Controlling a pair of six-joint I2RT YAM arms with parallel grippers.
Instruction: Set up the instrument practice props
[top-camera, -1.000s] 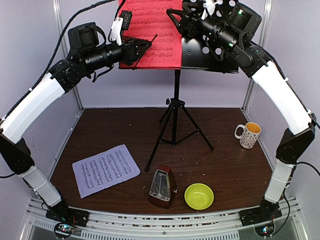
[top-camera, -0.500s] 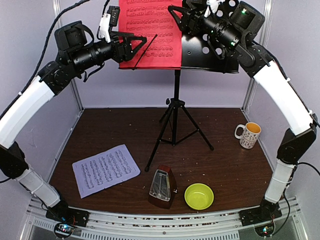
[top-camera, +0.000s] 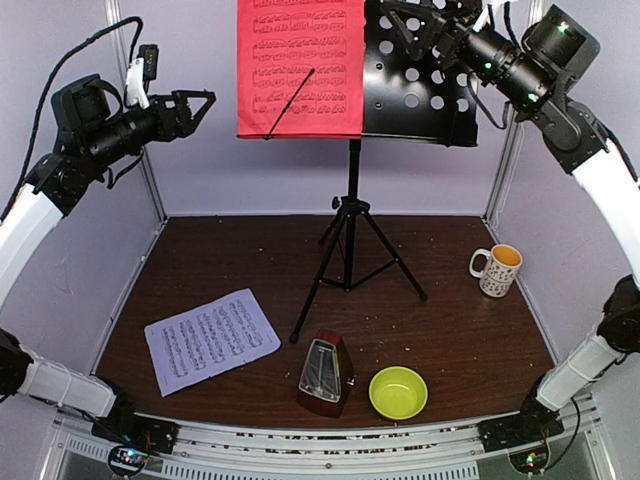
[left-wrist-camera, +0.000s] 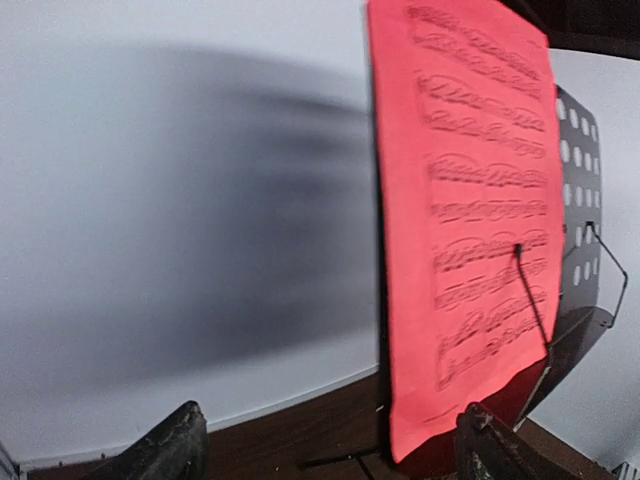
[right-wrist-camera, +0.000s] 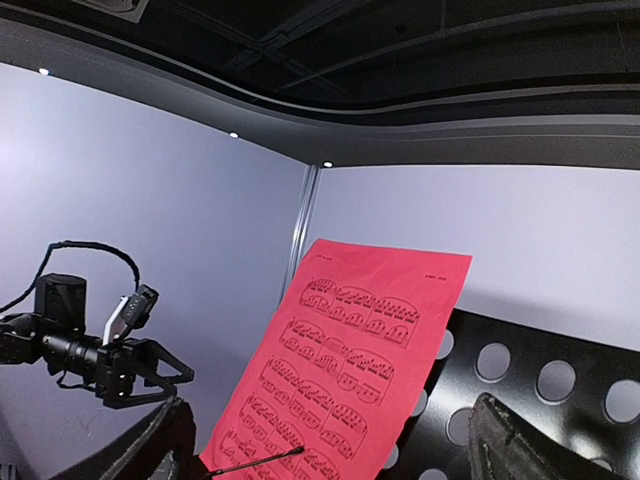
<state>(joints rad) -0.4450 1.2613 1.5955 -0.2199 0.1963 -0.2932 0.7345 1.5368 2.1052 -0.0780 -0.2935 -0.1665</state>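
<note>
— Where is the red sheet (top-camera: 300, 70)?
— It stands on the left half of the music stand (top-camera: 420, 95), under a thin wire arm (top-camera: 290, 103). The white sheet (top-camera: 211, 338) lies flat on the table (top-camera: 450, 330) at the near left. The metronome (top-camera: 322, 372) is just beside the bowl (top-camera: 397, 392).
— And the grippers?
— The left gripper (top-camera: 203, 112) hangs left of the stand, jaws apart, empty. The right gripper (top-camera: 392, 25) is by the stand's top, also apart and empty.
— So the white sheet is next?
— Probably. The left arm should pinch one edge, lift slowly, and keep clear of the tripod legs.
</note>
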